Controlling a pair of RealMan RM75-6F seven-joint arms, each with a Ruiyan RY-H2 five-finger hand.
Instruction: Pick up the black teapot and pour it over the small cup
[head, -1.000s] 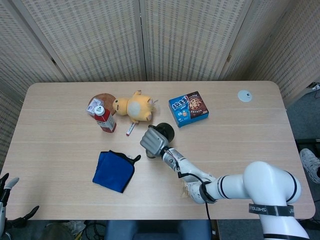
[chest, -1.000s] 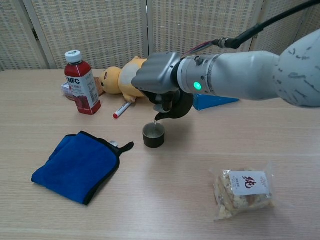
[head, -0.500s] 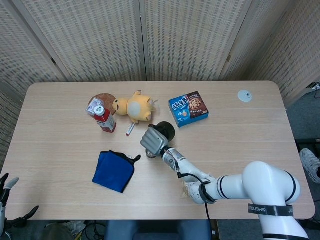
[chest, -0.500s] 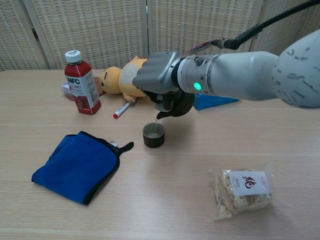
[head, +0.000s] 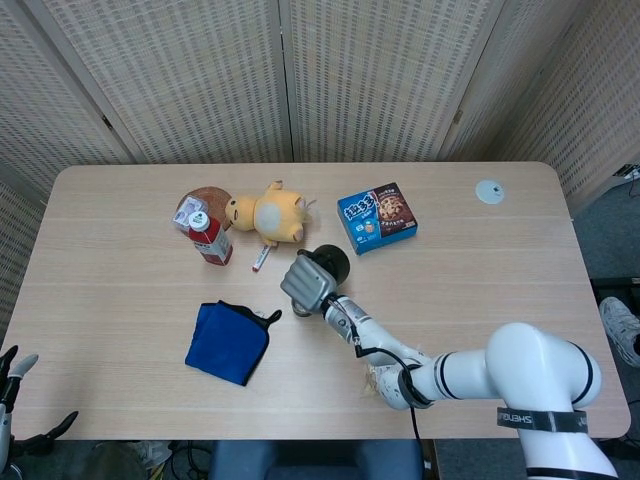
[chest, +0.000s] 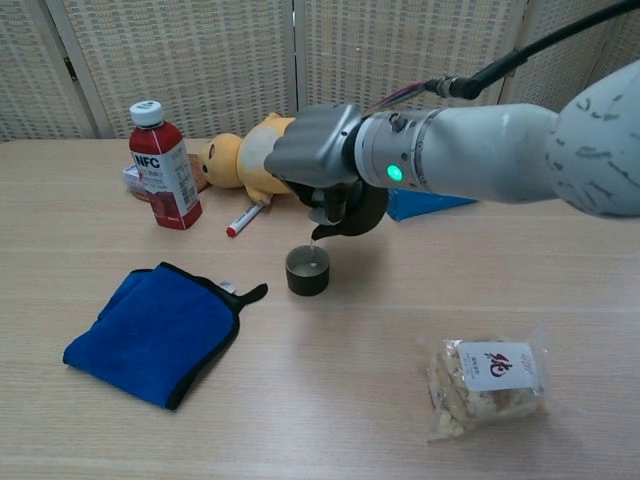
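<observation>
The right hand (chest: 312, 160) reaches in from the right side of the chest view, forearm nearly level above the table (chest: 560, 300), its fingers wrapped around the black teapot (chest: 352, 215), which it holds tilted with the spout pointing down just over the small cup (chest: 307, 270). A thin pale thread between spout and cup may be liquid, though it is too fine to be sure. The cup stands upright on the tabletop directly under the hand, near the middle of the table. In the head view the same hand (head: 306, 283) covers only part of the teapot (head: 331, 264) and hides the cup. The left hand (head: 20, 375) shows only at the bottom left corner of the head view, above the table's front left corner, its fingers apart and holding nothing. Just left of the cup lies a folded blue cloth (chest: 150, 332), close but not touching. Behind the hand sit a yellow plush toy (chest: 240, 160), a red marker (chest: 244, 219) and a red juice bottle (chest: 160, 180), which stands upright. A blue cookie box (head: 376, 217) lies beyond the teapot, and a bagged snack (chest: 487, 385) rests to the front right, well apart from the cup. Bare wood stretches along the table's right half and in front of the cup
</observation>
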